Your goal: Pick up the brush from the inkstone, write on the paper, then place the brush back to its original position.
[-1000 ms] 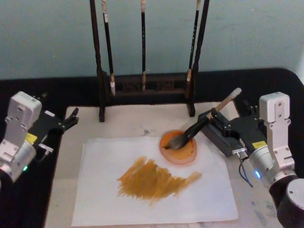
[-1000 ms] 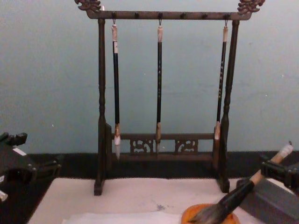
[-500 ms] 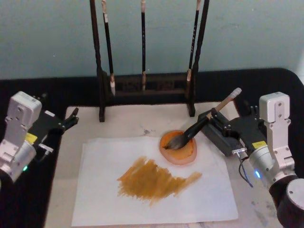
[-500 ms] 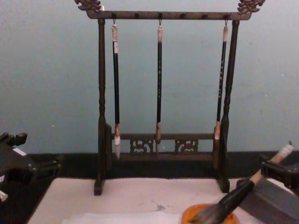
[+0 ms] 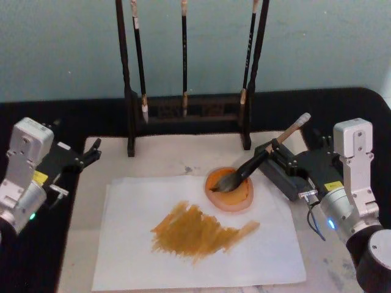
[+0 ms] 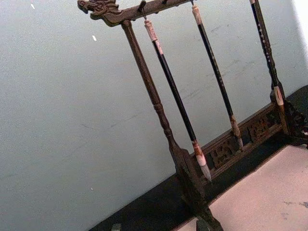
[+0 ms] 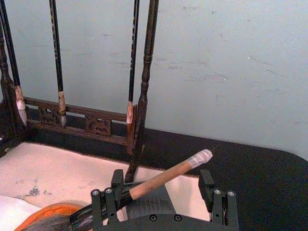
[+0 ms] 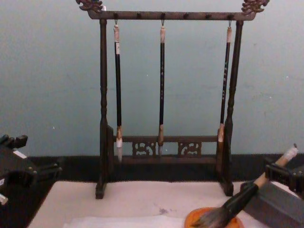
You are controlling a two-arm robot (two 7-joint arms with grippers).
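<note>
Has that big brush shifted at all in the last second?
No. The brush lies in the same spot, bristles in the orange dish, handle tip to the right of the stand's right foot.

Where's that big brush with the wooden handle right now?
In the head view the brush lies right of centre, bristles resting in the orange dish, its handle slanting up between the open fingers of the right tool.

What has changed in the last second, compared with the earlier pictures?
Nothing has visibly changed. The brush still rests with its tuft in the orange inkstone, its handle between the open fingers of the right gripper. The left gripper stays parked at the table's left, and the paper lies as before.
</note>
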